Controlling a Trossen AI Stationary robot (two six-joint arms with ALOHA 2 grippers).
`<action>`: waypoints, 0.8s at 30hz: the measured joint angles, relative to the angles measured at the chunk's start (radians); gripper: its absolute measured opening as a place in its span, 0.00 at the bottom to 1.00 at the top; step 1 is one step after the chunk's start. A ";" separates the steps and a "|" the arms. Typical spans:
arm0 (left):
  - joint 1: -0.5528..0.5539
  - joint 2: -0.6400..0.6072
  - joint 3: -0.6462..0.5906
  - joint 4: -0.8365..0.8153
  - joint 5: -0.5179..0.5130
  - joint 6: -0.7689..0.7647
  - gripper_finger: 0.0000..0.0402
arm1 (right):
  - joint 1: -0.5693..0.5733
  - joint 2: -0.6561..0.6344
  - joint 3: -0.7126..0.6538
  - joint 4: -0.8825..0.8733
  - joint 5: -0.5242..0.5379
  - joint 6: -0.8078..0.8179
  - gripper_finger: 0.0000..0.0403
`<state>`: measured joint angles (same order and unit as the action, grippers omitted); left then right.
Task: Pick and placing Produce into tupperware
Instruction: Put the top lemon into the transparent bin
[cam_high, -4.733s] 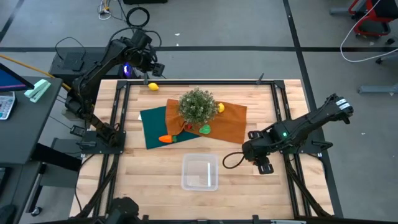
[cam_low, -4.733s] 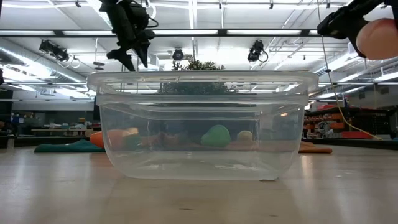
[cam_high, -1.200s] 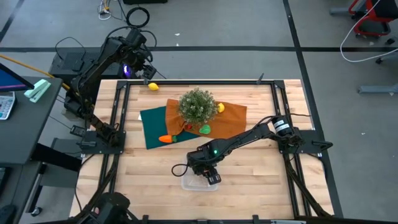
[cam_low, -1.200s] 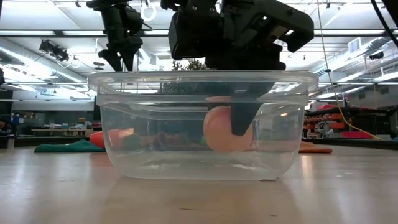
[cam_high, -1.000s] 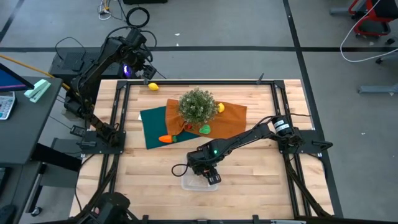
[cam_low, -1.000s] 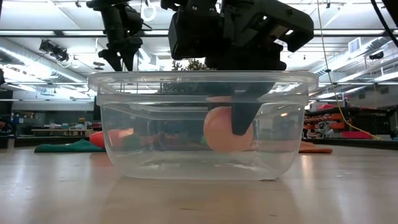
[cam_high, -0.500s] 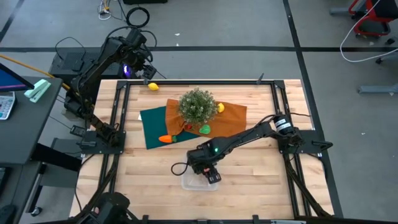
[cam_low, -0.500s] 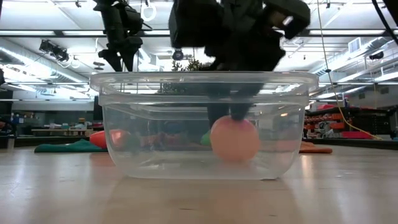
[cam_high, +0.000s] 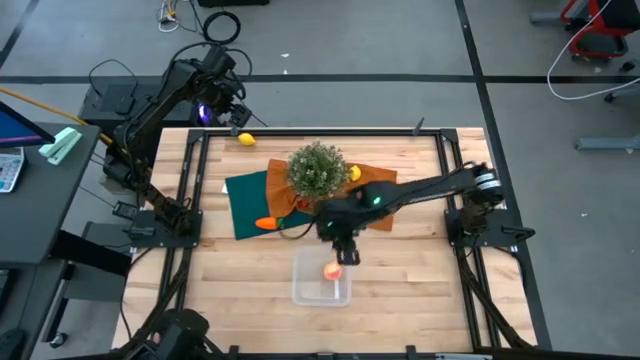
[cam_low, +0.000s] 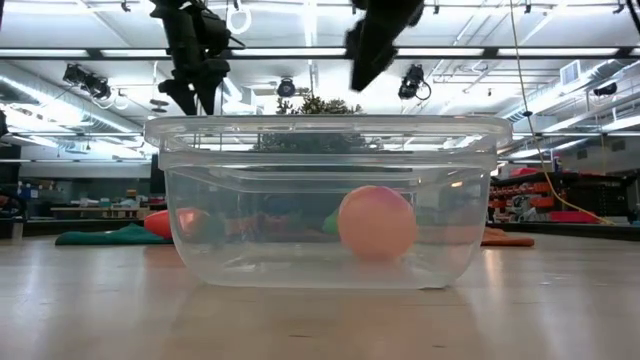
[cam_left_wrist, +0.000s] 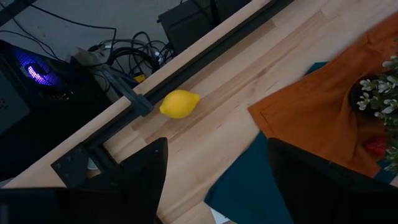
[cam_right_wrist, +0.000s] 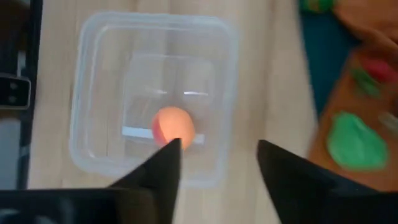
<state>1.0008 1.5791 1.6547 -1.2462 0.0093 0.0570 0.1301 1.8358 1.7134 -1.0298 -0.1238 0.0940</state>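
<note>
Wooden planks make up the table (cam_high: 230, 275), framed by dark rails, with a grey floor around it. At the far left corner the left gripper (cam_high: 236, 105) hangs over the table's back edge, its jaws parted and holding nothing. Just below it, 1 yellow lemon (cam_high: 245, 139) lies on the bare wood beside the rail; the left wrist view shows the same lemon (cam_left_wrist: 179, 104) ahead of the spread fingers (cam_left_wrist: 146, 168). Toward the middle, a teal cloth (cam_high: 245, 205) and an orange cloth (cam_high: 375, 200) overlap, and a bushy green plant (cam_high: 318, 170) stands where they meet. An orange carrot (cam_high: 266, 223) rests on the teal cloth near its front edge, a green piece (cam_high: 329, 208) lies just in front of the plant, and a 2nd yellow lemon (cam_high: 354, 173) sits at the plant's right side. In front of the cloths stands the clear box (cam_high: 303, 290), and the peach-coloured fruit (cam_high: 332, 270) rests on its floor toward the right wall, free of any grip. The right gripper (cam_high: 343, 248) hovers above the box's back rim, jaws apart and empty, its arm stretching away to the right side of the table.
</note>
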 joint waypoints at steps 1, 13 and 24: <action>0.000 0.000 0.000 0.003 0.002 0.000 0.70 | -0.008 -0.027 -0.011 -0.018 0.003 0.020 0.35; -0.051 0.000 0.000 0.028 0.010 -0.129 0.70 | -0.057 -0.440 -0.293 -0.127 0.123 0.230 0.03; -0.129 0.120 0.000 0.051 -0.068 -0.427 0.70 | -0.057 -0.739 -0.594 -0.039 0.227 0.359 0.03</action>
<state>0.8719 1.6994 1.6550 -1.1947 -0.0589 -0.3702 0.0736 1.0972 1.1199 -1.0689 0.1036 0.4529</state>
